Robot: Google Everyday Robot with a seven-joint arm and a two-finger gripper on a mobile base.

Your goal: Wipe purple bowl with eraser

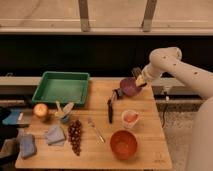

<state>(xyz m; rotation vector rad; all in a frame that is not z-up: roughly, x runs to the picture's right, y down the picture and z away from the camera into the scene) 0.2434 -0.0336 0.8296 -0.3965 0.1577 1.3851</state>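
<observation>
A table of kitchen items, counted.
Two bowls: purple bowl and orange bowl; one tray; one cup; one fork; one black utensil; one eraser; one grape bunch; one gripper, at the purple bowl's right rim.

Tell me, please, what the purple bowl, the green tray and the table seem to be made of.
Purple bowl: likely plastic, uniform matte colour. Green tray: probably plastic too, even green with a raised rim. Table: wood or wood laminate, pale tan surface. The end effector is at the bowl's right side, near the table's far edge.
</observation>
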